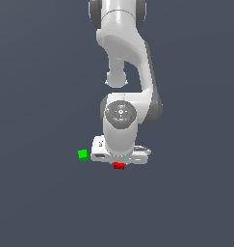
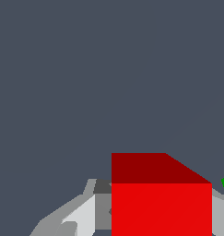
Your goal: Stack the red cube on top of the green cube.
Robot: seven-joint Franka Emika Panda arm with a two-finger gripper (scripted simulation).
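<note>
Exterior view: going left to right, we see the green cube on the table, just beside the gripper, then the red cube under the gripper. In the wrist view the red cube sits between the jaws, which appear closed on it.
</note>
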